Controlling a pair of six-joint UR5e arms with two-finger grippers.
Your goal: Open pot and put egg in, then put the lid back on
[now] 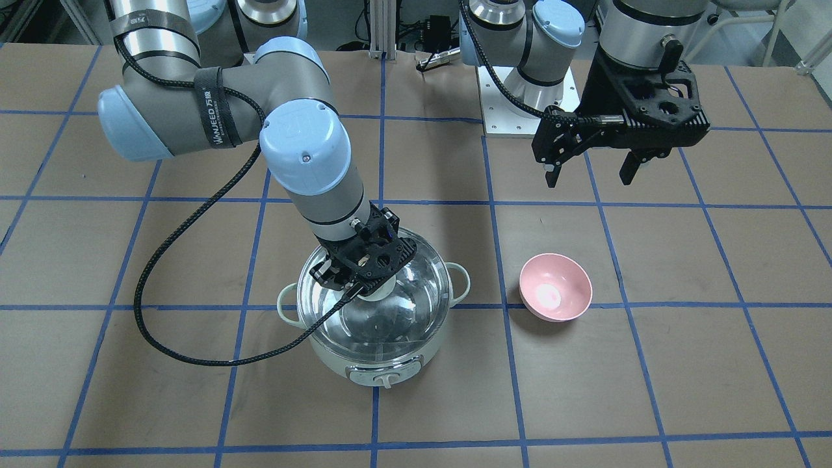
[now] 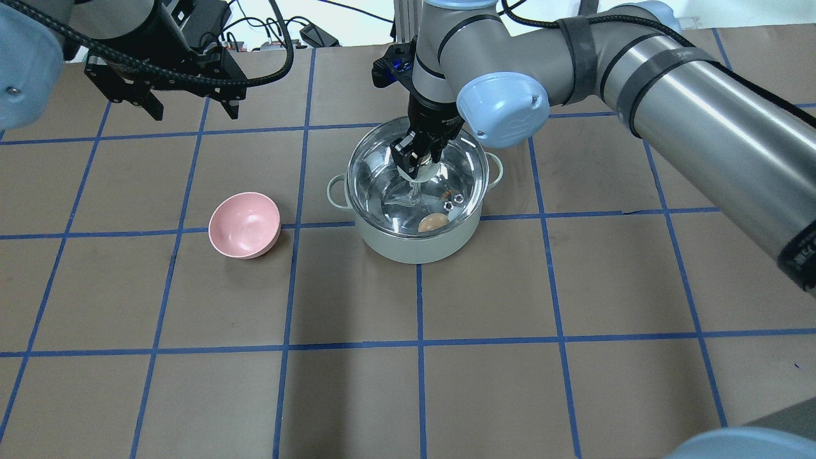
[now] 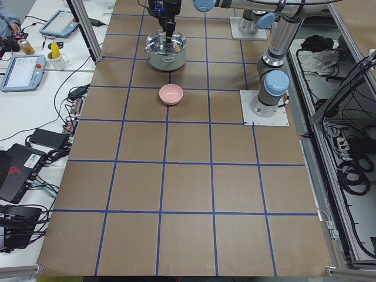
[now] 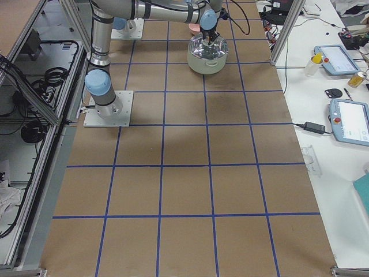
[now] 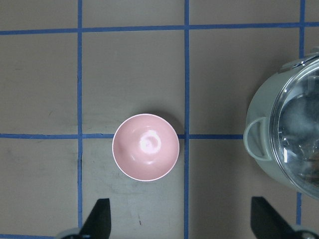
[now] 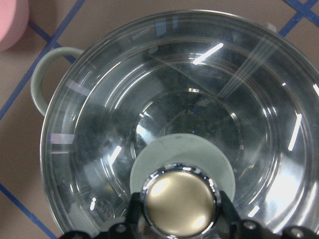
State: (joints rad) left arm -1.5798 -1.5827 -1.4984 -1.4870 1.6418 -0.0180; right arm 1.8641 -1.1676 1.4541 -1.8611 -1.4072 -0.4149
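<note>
The egg (image 2: 433, 222) lies inside the pot (image 2: 417, 247), at its 6 o'clock edge, under the glass lid (image 2: 376, 182) that covers the pot's mouth. The right jaws grip the lid's knob (image 6: 179, 201). A pink bowl (image 2: 244, 224) stands on the tabletop (image 2: 510, 382) at the pot's 9 o'clock; farther, at 10 o'clock, the left jaws hang wide, holding nothing.

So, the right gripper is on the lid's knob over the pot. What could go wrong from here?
1. The right gripper holds the lid over the pot. I cannot tell whether the glass sits flush on the rim, so releasing now might leave it tilted.
2. If the gripper rises before opening fully, it may drag the lid off.
3. The egg lies loose near the pot's wall; a knock on the pot could roll or crack it.
</note>
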